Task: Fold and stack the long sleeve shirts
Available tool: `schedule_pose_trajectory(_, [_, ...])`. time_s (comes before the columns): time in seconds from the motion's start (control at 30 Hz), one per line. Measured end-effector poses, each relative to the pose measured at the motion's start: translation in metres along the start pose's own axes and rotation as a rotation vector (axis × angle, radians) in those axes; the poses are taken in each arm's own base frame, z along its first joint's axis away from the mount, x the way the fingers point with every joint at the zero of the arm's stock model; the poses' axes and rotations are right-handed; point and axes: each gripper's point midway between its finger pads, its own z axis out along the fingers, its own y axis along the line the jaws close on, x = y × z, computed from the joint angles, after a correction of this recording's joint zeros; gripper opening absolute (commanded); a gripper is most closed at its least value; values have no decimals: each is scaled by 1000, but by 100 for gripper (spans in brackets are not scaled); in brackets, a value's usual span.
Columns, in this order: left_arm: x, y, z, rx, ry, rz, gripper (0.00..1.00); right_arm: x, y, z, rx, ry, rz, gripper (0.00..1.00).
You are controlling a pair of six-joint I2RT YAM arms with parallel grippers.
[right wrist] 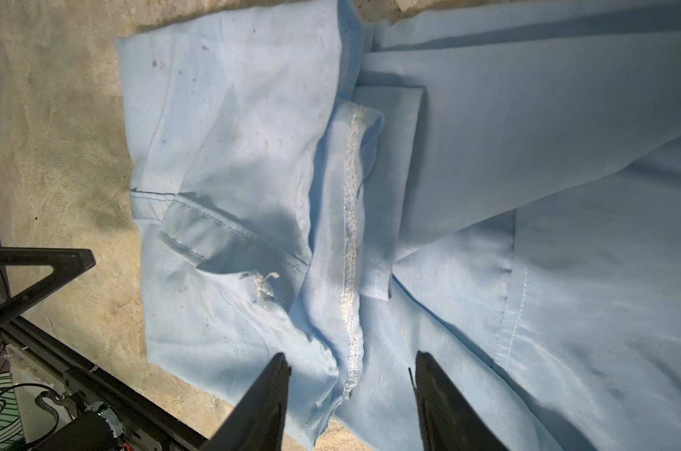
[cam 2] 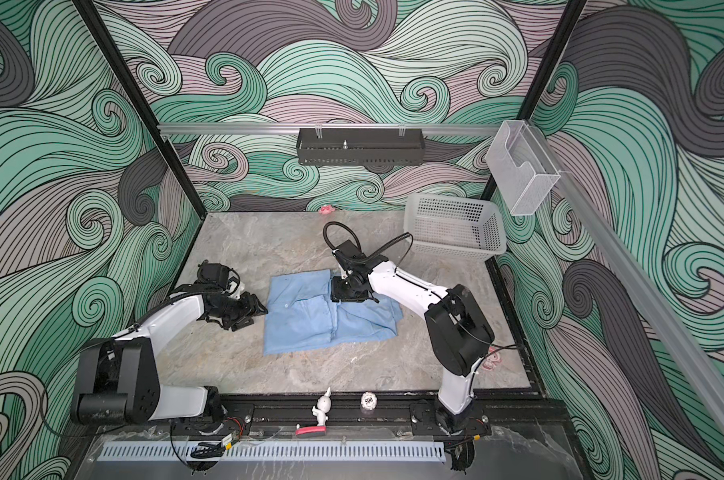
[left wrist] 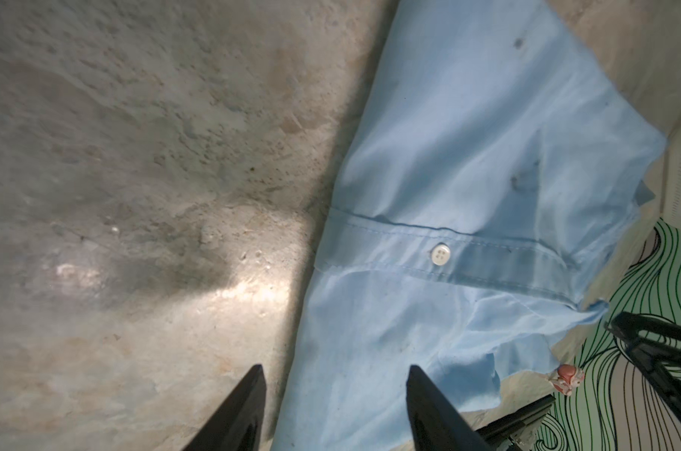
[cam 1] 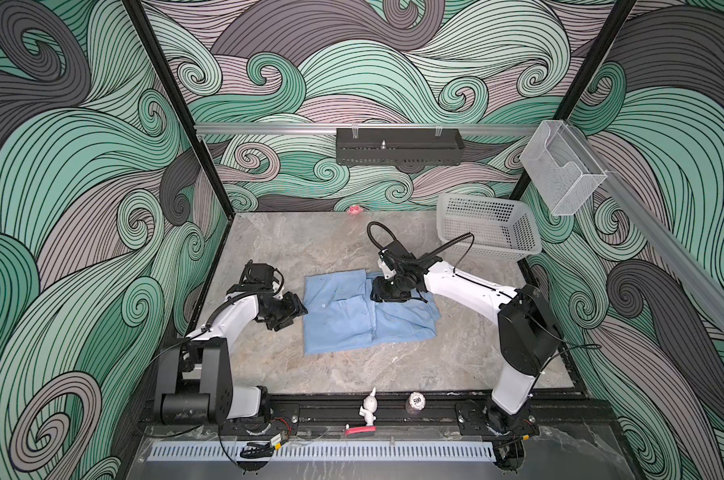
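Your left gripper [left wrist: 335, 369] sits low, fingers parted, empty, straddling the shirt [left wrist: 467, 156] edge; right gripper [right wrist: 350, 355] hangs parted, empty, above its seam.

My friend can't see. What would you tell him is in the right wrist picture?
A light blue shirt lies crumpled, partly folded, on a stone-patterned table. The right hand's two black fingers stand open over its white-stitched seam.
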Motion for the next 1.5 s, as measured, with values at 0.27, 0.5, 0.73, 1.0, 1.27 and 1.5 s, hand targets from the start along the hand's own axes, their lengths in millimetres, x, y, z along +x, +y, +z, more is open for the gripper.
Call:
schedule_pose_trajectory(0.27, [-7,7,10,-15,-28,-31,59,-21,41,-12,-79,-53,-53,52])
schedule_pose_trajectory(0.5, [-13,6,10,-13,-53,-36,59,-32,80,31,-194,-7,-65,40])
schedule_pose_trajectory(0.73, [-11,11,15,-27,-30,-52,62,11,37,85,-117,132,9,40])
schedule_pose_trajectory(1.0, [-7,9,22,-4,9,-63,63,13,23,77,-63,110,-14,56])
schedule_pose_trajectory(1.27, [-7,0,28,56,35,-60,61,4,26,22,-20,25,-62,61])
schedule_pose_trajectory(1.5, [-9,-7,35,106,56,-69,60,8,7,29,48,53,-56,56])
